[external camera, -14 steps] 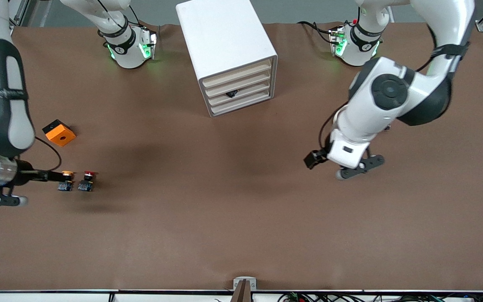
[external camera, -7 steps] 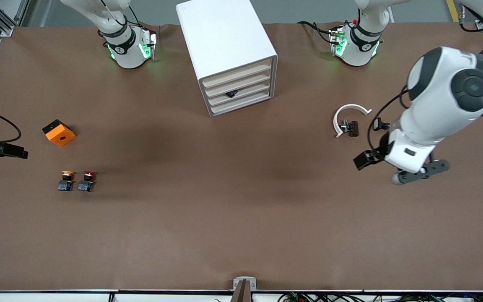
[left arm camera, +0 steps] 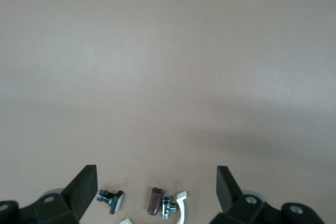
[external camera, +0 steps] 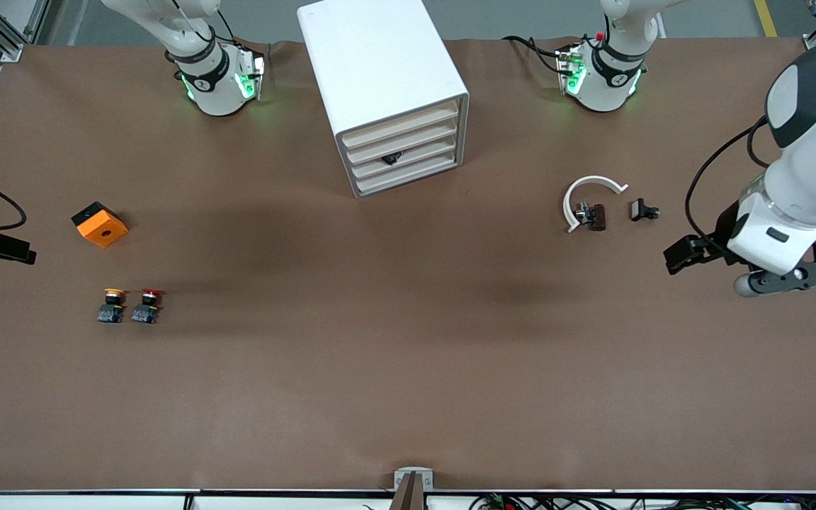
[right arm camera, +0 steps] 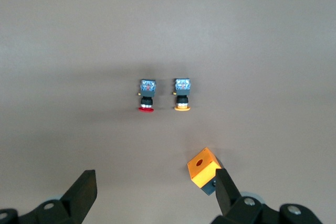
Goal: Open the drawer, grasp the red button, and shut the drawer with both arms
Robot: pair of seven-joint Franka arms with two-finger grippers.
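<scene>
White drawer (external camera: pixel 403 151) fronts all look closed; nothing done yet. Red-capped button (external camera: pixel 147 306) sits on the tabletop toward the right arm's end. Left gripper (external camera: pixel 769 273) and right gripper (right arm camera: pixel 155 187) hover, jaws spread, empty.

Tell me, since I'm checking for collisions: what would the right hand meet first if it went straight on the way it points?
Probably bare table. The open right hand points down at brown mat short of the red button, which stands beside the yellow button; depth is unclear.
</scene>
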